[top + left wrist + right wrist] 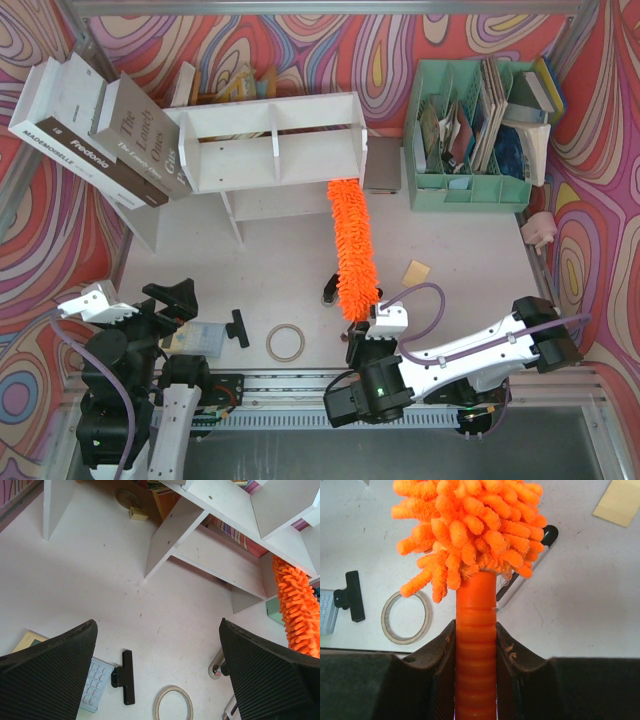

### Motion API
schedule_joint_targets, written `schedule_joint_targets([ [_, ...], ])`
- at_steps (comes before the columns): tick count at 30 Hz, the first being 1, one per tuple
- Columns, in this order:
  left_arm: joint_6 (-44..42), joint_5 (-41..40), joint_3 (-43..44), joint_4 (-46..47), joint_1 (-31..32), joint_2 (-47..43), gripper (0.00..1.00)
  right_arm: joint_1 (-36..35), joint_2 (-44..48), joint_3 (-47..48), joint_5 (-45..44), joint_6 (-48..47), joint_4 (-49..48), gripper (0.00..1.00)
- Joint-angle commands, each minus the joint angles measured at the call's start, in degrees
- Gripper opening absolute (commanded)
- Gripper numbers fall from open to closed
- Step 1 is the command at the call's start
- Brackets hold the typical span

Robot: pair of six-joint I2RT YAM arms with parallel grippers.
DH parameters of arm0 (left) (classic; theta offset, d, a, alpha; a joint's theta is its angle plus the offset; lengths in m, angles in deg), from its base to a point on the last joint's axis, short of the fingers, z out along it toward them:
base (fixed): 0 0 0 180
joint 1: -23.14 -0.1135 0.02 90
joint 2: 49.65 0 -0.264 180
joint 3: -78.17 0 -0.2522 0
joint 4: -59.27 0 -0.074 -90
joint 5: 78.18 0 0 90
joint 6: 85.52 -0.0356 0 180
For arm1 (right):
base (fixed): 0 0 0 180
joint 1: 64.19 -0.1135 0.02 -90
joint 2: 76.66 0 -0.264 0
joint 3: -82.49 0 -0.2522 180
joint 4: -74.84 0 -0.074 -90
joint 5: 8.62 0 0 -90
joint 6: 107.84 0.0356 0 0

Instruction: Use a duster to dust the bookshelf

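Item 1: the wide white wooden 2-tier bookshelf stands at the table's far side. Item 2: the long fluffy orange microfibre duster runs from in front of the bookshelf up to its lower right corner, where its tip appears to touch the edge. The right gripper is clamped on the duster's ribbed orange handle. The left gripper, well in front of the bookshelf's left end, has its jaws spread wide and grasps nothing.

The white book reads "Fredonia" and "MADEMOISELLE"; the grey book reads "The Lonely".
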Motion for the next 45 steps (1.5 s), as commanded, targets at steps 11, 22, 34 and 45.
schedule_joint_targets([
  [11,-0.1,0.4,-0.5,1.6,-0.4,0.4,0.98,-0.3,1.9,-3.2,-3.6,5.6,-1.3,0.00],
  [22,-0.1,0.4,-0.5,1.5,-0.5,0.3,0.98,1.2,8.3,-11.7,1.1,-9.3,-20.6,0.00],
  [34,-0.1,0.3,-0.5,1.5,-0.5,0.1,0.98,3.1,9.6,-11.3,2.0,-16.0,-24.8,0.00],
  [45,-0.1,0.3,-0.5,1.5,-0.5,0.2,0.98,3.1,10.0,-8.4,-4.2,-20.8,-24.6,0.00],
])
